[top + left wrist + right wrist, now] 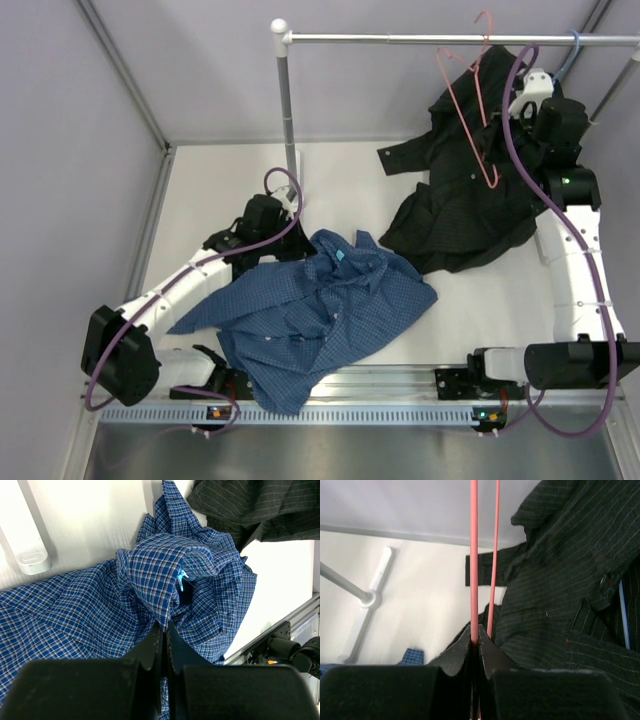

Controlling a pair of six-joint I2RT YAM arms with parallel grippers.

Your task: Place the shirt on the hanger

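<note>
two shirts: the blue shirt (320, 320) lies crumpled on the table (220, 190) toward the front edge, and the black shirt (460, 210) droops from the rail (420, 39) at back right. two hangers: the pink-red hanger (468, 100) is tilted in front of the black shirt with its hook up by the rail, and the light blue hanger (573, 45) has its hook on the rail above the black shirt. two grippers. the left gripper (164, 628) is pressed together on a fold of the blue shirt by the collar; only the left wrist view shows this, as its tips are hidden from overhead. the right gripper (475, 634) pinches one wire of the pink-red hanger, clear only in the right wrist view, with a second pink wire just beside.
</note>
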